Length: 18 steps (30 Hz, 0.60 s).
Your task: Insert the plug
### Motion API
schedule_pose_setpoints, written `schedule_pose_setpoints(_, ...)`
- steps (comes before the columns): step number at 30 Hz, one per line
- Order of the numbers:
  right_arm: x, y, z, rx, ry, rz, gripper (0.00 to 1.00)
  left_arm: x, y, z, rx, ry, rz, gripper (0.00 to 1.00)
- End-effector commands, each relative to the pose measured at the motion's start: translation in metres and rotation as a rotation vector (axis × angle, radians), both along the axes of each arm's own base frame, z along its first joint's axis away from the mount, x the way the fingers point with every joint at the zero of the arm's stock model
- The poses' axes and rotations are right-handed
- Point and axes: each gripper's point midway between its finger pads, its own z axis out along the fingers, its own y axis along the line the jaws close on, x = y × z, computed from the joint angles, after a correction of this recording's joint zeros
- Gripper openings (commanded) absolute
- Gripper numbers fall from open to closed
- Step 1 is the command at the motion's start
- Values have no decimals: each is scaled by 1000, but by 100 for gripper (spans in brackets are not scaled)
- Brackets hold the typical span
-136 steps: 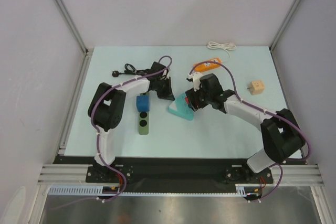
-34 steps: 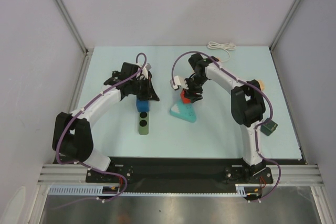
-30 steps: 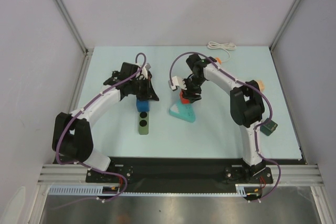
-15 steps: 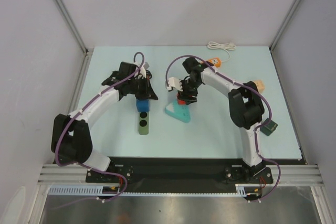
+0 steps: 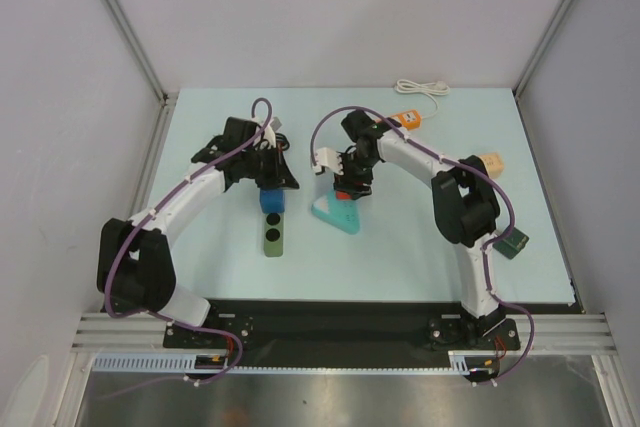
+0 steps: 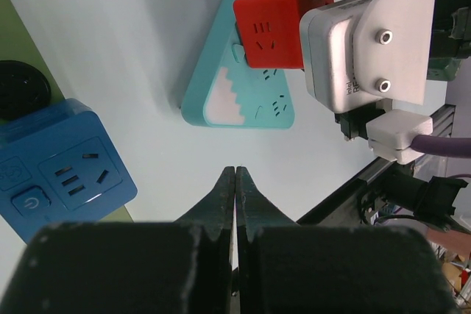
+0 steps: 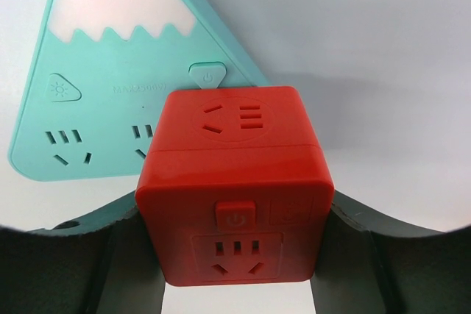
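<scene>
The plug and most of its black cord are hidden from every view; my left arm covers the back-left table in the top view. My left gripper [image 5: 286, 181] [image 6: 235, 171] is shut with nothing between its fingers, hovering just beyond a blue cube socket [image 5: 271, 201] [image 6: 60, 174]. My right gripper [image 5: 347, 188] [image 7: 235, 234] is shut on a red cube socket [image 5: 345, 190] [image 7: 234, 182] [image 6: 277, 24], one finger on each side. The red cube sits over one corner of a teal triangular socket board [image 5: 333, 213] [image 7: 103, 108] [image 6: 235, 90].
A green strip with black discs [image 5: 272, 237] lies under and in front of the blue cube. An orange power strip [image 5: 405, 118] with a white cord [image 5: 425, 88] lies at the back. A wooden block [image 5: 491, 161] and a dark green block [image 5: 512, 243] are beside the right arm.
My right gripper has carried the red cube to the left, and the teal triangle has slid left with it. My left gripper drifted slightly left, staying shut.
</scene>
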Motion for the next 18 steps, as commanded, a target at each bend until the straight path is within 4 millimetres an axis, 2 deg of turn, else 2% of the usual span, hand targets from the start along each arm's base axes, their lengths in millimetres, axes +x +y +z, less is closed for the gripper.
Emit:
schedule_pose_setpoints(1, -12, 1, -23, -57, 45, -1, 51, 2, 1, 15, -18, -59, -3, 0)
schedule_pose_setpoints(2, -11, 0, -22, -54, 46, -4, 60, 1, 1, 15, -18, -61, -3, 0)
schedule_pose_setpoints(7, -2, 4, -8, -17, 17, -26, 67, 1, 2, 16, -20, -62, -2, 0)
schedule_pose_setpoints(10, 1, 8, 0, 7, 0, -29, 100, 1, 3, 15, -16, -61, -1, 0)
schedule_pose_setpoints(15, 8, 8, 17, 51, -33, -44, 100, 2, 4, 16, -9, -72, 4, 0)
schedule_pose_setpoints(18, 13, 6, 36, 82, -64, -52, 100, 2, 5, 16, -8, -75, 6, 0)
